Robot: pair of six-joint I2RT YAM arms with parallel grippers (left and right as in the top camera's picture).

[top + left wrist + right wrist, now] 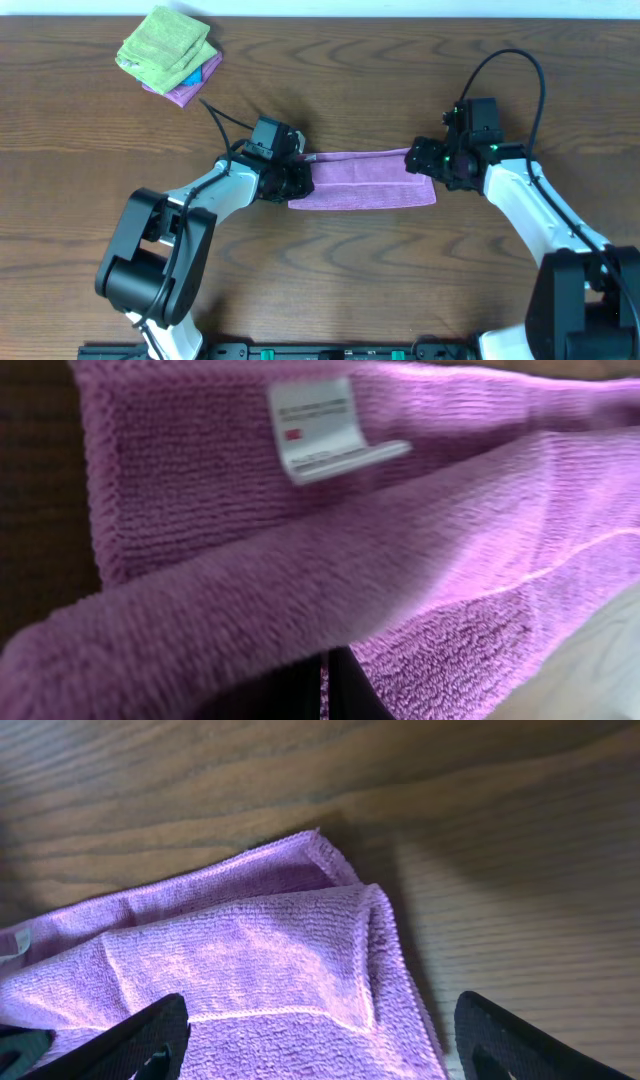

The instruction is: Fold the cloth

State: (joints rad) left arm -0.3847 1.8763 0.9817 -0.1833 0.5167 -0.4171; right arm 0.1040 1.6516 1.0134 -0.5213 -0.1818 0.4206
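The purple cloth (365,180) lies in a long folded strip across the middle of the table. My left gripper (297,175) is at its left end and is shut on the cloth; the left wrist view shows the cloth (300,560) filling the frame, with a white label (315,428), and a fold pinched between the dark fingers (325,690). My right gripper (428,165) is over the cloth's right end. Its fingers (320,1045) are wide open on either side of the cloth's folded corner (300,970), holding nothing.
A stack of folded cloths, green on top (165,45) with blue and purple below, sits at the far left of the wooden table (400,280). Both arms reach in from the near edge.
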